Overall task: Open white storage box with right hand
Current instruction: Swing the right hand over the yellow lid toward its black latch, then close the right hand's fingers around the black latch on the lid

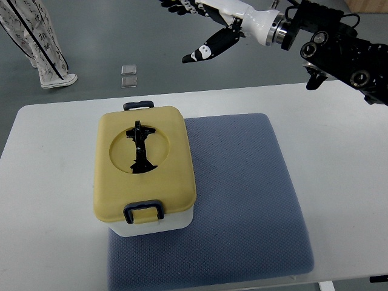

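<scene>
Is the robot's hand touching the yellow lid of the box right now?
No. The right hand hangs over the floor beyond the table's far edge, well apart from the box's yellow lid, which sits closed on the blue mat.

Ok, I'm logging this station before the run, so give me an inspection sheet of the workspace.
Surface: white table with a blue-grey mat on it.
Job's things: white storage box, yellow lid on, dark latches at both ends down, black handle lying in the lid's round recess; box sits on the mat's left part.
Clutter: nothing seen on the table.
Grippers: right hand raised beyond the table's far edge, fingers spread, holding nothing; left not in view.
Cables: nothing seen.
Surroundings: grey floor, two small clear packets, a person's leg and shoe top left.
</scene>
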Tool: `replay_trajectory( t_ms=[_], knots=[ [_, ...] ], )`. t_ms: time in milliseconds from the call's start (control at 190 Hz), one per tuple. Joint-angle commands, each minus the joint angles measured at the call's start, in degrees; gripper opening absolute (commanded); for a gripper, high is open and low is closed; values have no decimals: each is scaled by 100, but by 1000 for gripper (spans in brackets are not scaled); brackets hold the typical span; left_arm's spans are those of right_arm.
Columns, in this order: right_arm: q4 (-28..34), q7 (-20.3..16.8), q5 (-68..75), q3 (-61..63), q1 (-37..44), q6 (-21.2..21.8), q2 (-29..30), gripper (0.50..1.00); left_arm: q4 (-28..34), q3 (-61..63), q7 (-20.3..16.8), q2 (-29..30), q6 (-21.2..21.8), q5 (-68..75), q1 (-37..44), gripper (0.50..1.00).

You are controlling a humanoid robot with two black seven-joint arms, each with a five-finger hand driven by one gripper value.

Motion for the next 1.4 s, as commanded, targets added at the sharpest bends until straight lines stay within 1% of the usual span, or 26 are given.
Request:
replay_trajectory(
  t_ms=[0, 68, 147, 215, 342, 420, 599, 841, 872, 925, 993, 1030, 1046, 1130, 1219, 1277, 1392],
  knots=[
    [478, 69, -752, -399, 378, 235, -1, 930, 2, 0, 0, 0, 0, 0, 0, 1000],
    [636, 104, -1113, -522, 580, 437, 43, 928, -7, 0, 0, 0, 0, 0, 0, 1000],
    [794, 201, -1464, -539, 782, 780, 96, 928, 2, 0, 0, 0, 0, 0, 0, 1000],
    [908, 227, -1693, -539, 905, 964, 192, 928, 2, 0, 0, 0, 0, 0, 0, 1000],
    [1084, 236, -2070, -548, 1090, 1202, 324, 926, 2, 0, 0, 0, 0, 0, 0, 1000],
    [1093, 236, -2457, -592, 1107, 1263, 473, 926, -7, 0, 0, 0, 0, 0, 0, 1000],
    [1093, 227, -3134, -864, 1116, 1228, 746, 915, 2, 0, 0, 0, 0, 0, 0, 1000],
    [1093, 192, -3257, -900, 1072, 1167, 895, 905, 2, 0, 0, 0, 0, 0, 0, 1000],
    [1084, 183, -3328, -900, 1055, 1149, 904, 899, 2, 0, 0, 0, 0, 0, 0, 1000],
    [1076, 183, -3407, -900, 1046, 1079, 913, 874, 2, 0, 0, 0, 0, 0, 0, 1000],
    [1084, 183, -3407, -900, 1046, 1017, 922, 864, 2, 0, 0, 0, 0, 0, 0, 1000],
    [1084, 183, -3407, -900, 1046, 1009, 913, 848, 2, 0, 0, 0, 0, 0, 0, 1000],
    [1084, 183, -3407, -891, 1046, 1000, 913, 832, 2, 0, 0, 0, 0, 0, 0, 1000],
    [1084, 183, -3389, -891, 1055, 965, 895, 799, 2, 0, 0, 0, 0, 0, 0, 1000],
    [1084, 192, -3389, -882, 1063, 956, 878, 791, 2, 0, 0, 0, 0, 0, 0, 1000],
    [1084, 201, -3372, -882, 1072, 965, 878, 762, 2, 0, 0, 0, 0, 0, 0, 1000],
    [1084, 201, -3380, -882, 1055, 956, 904, 752, 2, 0, 0, 0, 0, 0, 0, 1000]
  ],
)
